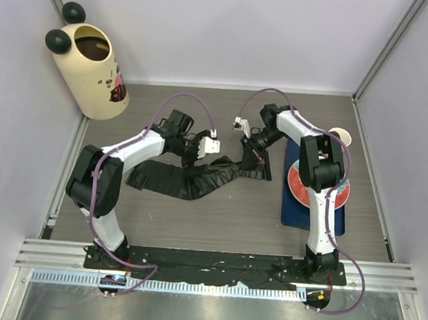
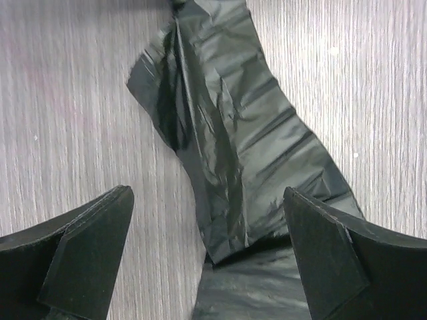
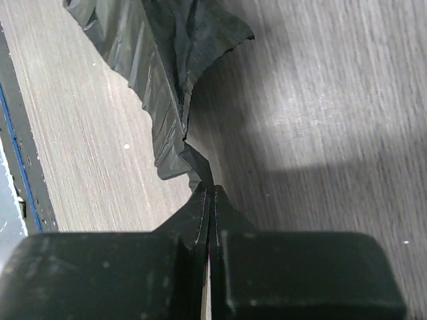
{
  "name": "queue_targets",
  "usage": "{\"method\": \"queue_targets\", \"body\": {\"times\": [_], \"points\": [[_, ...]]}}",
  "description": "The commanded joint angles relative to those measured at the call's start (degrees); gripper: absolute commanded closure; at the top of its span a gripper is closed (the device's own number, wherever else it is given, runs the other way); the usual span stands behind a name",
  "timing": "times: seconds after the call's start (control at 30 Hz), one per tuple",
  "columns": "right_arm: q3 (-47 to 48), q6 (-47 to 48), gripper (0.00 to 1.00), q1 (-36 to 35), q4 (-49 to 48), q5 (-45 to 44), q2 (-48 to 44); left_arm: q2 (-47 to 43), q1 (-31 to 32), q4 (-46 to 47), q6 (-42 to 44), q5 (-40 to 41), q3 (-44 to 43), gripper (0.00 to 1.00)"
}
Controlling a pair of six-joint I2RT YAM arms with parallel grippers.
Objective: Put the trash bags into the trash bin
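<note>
The black trash bags [image 1: 186,178] lie crumpled across the middle of the table. In the left wrist view a glossy strip of trash bag [image 2: 233,133] runs between my left gripper's [image 2: 210,230] wide-open fingers [image 2: 87,257], overlapping another black sheet below. My left gripper [image 1: 196,156] hovers over the bags' middle. My right gripper [image 1: 255,157] is shut on the twisted right end of a bag [image 3: 170,80], pinched at the fingertips [image 3: 212,193]. The cream trash bin [image 1: 91,72] with black ball ears leans at the far left corner, apart from both grippers.
A blue board [image 1: 299,211] carrying a red plate [image 1: 295,183] lies under the right arm. A small paper cup [image 1: 340,136] stands behind it. White walls close in the table on three sides.
</note>
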State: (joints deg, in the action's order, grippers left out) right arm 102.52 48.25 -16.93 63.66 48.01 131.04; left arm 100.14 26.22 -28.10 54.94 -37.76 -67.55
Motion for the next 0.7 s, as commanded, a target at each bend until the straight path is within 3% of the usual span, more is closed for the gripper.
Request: {"method": "queue_targets", "body": {"times": [0.0, 0.27, 0.6, 0.67], "points": [[-2.1, 6.1, 0.99, -0.4, 1.5, 2.3, -7.1, 3.1, 0.3, 5.7, -6.2, -7.4, -4.6, 0.0], [-4.3, 8.5, 0.99, -1.2, 0.9, 3.4, -10.5, 13.6, 1.4, 6.5, -16.7, -12.7, -17.5, 0.0], [-3.9, 8.3, 0.99, -1.4, 0.1, 4.7, -11.7, 19.3, 3.0, -10.9, -5.8, -19.5, -24.2, 0.0], [-3.9, 8.1, 0.99, -1.4, 0.0, 5.1, -11.7, 20.0, 3.1, -14.0, -4.9, -19.9, -24.6, 0.12]]}}
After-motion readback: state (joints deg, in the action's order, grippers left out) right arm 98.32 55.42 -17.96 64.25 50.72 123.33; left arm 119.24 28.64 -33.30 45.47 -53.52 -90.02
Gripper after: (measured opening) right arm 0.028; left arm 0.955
